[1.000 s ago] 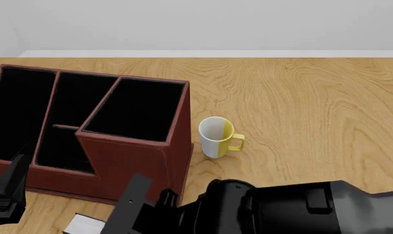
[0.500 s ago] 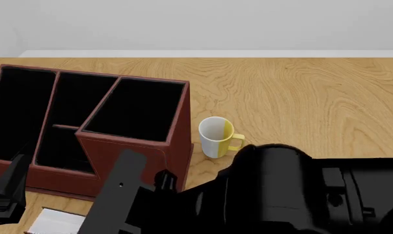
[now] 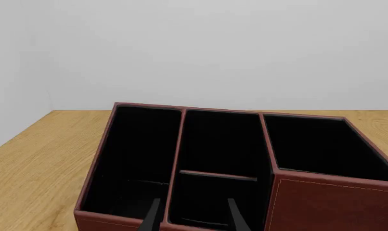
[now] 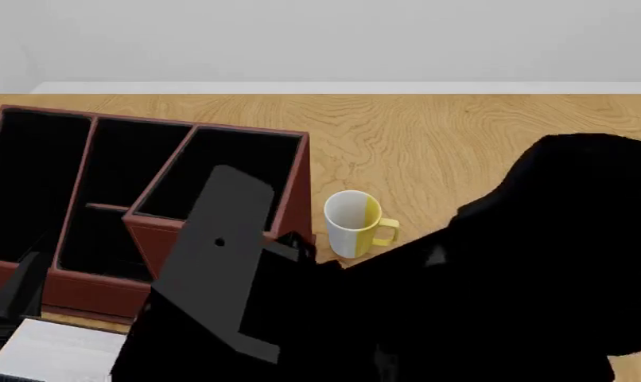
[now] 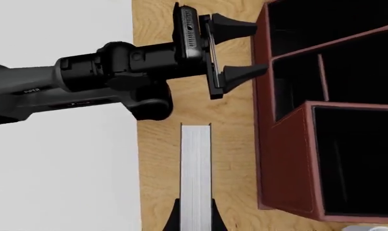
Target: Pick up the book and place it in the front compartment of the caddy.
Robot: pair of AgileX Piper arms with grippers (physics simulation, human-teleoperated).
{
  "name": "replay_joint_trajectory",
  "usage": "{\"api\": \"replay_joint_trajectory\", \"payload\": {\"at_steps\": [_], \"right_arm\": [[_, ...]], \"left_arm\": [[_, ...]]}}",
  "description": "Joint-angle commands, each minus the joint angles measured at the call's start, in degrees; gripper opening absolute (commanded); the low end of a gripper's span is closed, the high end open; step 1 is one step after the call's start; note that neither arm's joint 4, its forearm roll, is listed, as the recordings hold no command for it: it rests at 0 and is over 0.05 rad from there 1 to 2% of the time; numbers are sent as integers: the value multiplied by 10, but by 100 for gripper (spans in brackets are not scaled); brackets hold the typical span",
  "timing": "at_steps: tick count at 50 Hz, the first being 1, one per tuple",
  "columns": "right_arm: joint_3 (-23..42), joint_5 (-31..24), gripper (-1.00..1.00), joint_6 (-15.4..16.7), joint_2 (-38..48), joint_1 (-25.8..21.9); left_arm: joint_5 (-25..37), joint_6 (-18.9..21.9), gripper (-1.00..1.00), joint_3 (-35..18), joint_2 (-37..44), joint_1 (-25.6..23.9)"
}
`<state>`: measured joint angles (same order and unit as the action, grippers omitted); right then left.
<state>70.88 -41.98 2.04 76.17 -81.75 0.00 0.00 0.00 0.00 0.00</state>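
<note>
One wooden table (image 4: 491, 143) meets a plain pale wall (image 4: 320, 40).

Bare simulated tabletop scene: wood-grain table (image 4: 491, 151), blank grey wall (image 3: 245, 48), rendered surfaces

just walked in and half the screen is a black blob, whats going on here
The blob is the right arm, close to the front camera. Its tool is clamped on the book, white page edges showing, held near the front of the table just outside the brown caddy. The book is not in any compartment yet; those visible look unfilled. The left tool sits open beside the caddy, holding nothing. A white-and-yellow mug stands untouched to the caddy's right.
</note>
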Motion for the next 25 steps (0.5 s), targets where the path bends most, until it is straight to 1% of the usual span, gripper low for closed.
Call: {"api": "replay_joint_trajectory", "payload": {"at_steps": [1, 2, 3, 13, 14, 15, 16, 18, 23, 25], "right_arm": [[70, -66, -100, -15, -27, -7], [80, -76, -100, -12, -27, -7], [87, -83, -100, -2, -30, -3], [136, -144, -100, 11, -51, 12], [141, -148, -100, 30, -58, 21], [141, -148, -100, 30, -58, 21], [158, -160, -100, 19, -56, 19], [170, -167, -100, 30, -59, 21], [210, -188, -100, 37, -58, 22], [233, -198, -100, 50, -58, 28]], "left_arm": [[0, 0, 100, 0, 0, 0], [0, 0, 100, 0, 0, 0], [0, 0, 100, 0, 0, 0], [0, 0, 100, 0, 0, 0], [0, 0, 100, 0, 0, 0], [0, 0, 100, 0, 0, 0], [0, 0, 100, 0, 0, 0], [0, 0, 100, 0, 0, 0], [0, 0, 100, 0, 0, 0], [0, 0, 100, 0, 0, 0]]}}
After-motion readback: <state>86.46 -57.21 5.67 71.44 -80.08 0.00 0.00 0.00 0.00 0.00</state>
